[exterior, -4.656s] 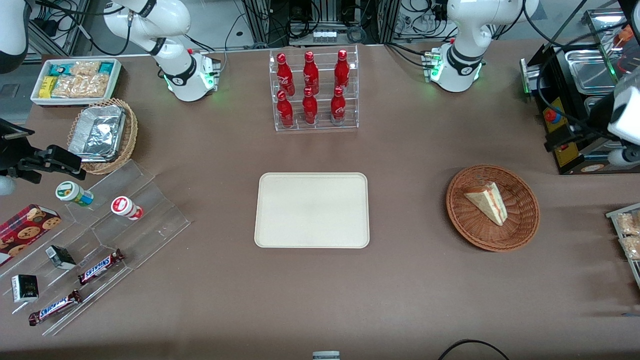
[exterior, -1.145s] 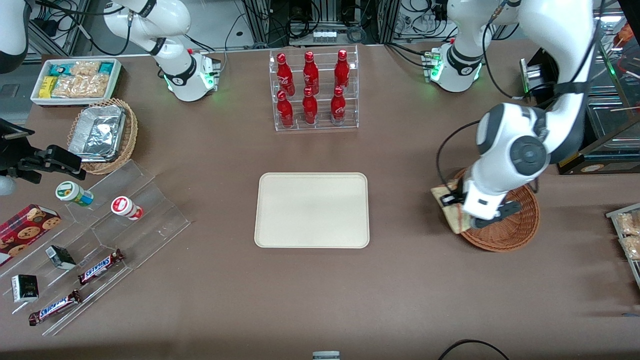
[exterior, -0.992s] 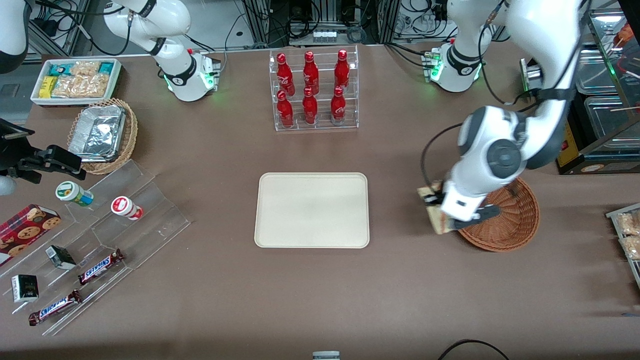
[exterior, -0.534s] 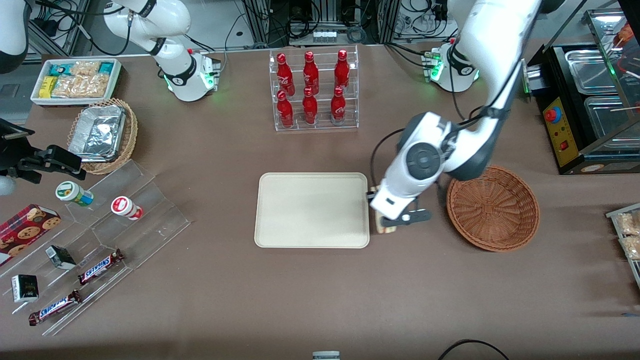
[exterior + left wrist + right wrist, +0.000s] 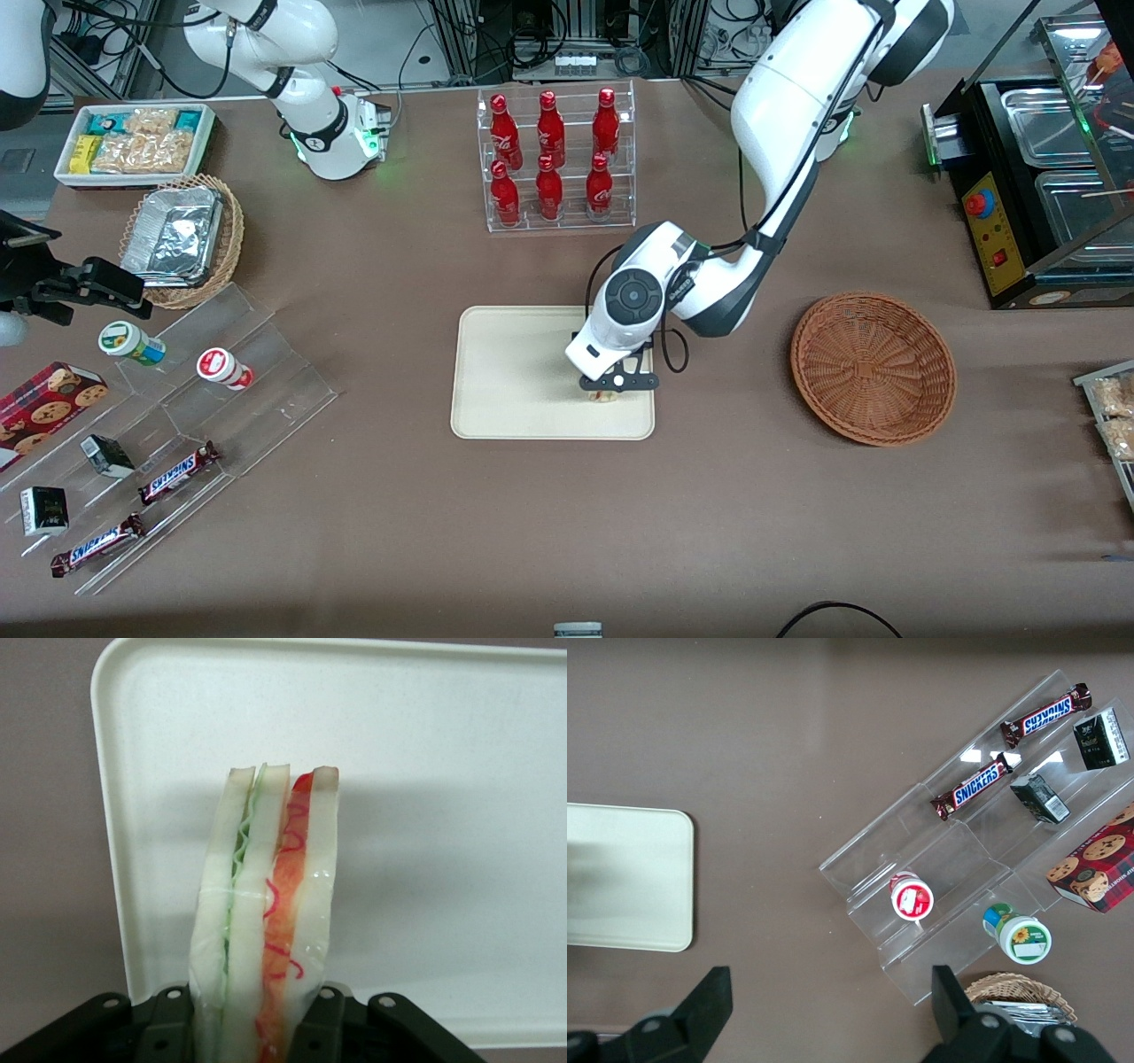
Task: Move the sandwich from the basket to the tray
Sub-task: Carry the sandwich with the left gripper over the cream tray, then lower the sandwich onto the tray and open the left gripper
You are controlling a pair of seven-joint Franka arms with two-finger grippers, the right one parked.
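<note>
**Sandwich held over the tray**

You have the hand (image 5: 611,383) over the cream tray (image 5: 505,372), near the tray's edge that faces the working arm's end of the surface and toward the corner nearer the front camera. Its fingers are clamped on the sandwich (image 5: 263,921), which you see on edge in the left wrist view: pale bread slices with a green stripe and a red stripe between them, wrapped in clear film, its lower end pinched between the black fingers (image 5: 168,1028). From the front you see only a small pale piece of the sandwich (image 5: 605,396) below the hand. You cannot tell whether it touches the tray or hangs just above it.

The reddish-brown wicker basket (image 5: 873,368) sits well apart from the tray, toward the working arm's end of the surface, with nothing in it. Farther from the front camera than the tray, you have the clear rack of red bottles (image 5: 556,159).
</note>
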